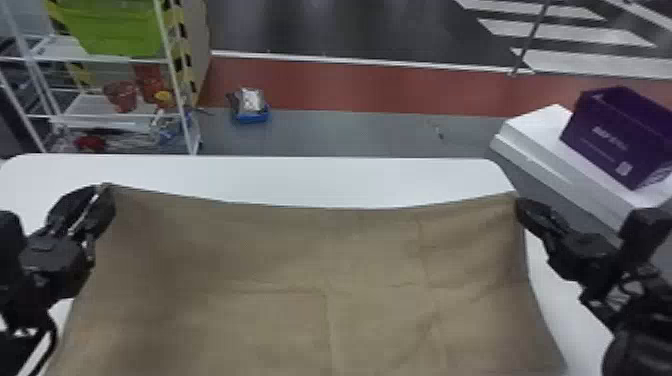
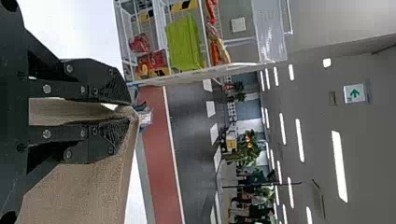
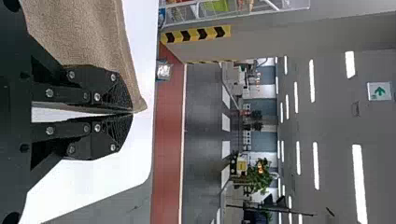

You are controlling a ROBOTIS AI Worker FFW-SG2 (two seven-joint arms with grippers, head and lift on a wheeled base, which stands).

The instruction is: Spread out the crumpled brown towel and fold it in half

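green arrow (image 3: pixel 380 91) on a white sign (image 3: pixel 371 96), illegible pale print (image 1: pixel 609 138) on a purple box (image 1: pixel 590 119)

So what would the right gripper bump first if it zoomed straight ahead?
Probably nothing: past the brown towel in the right gripper, the way over the white table looks free, though height is unclear.

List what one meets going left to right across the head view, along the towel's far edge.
The left gripper at one corner, the brown towel, the right gripper at the other corner.
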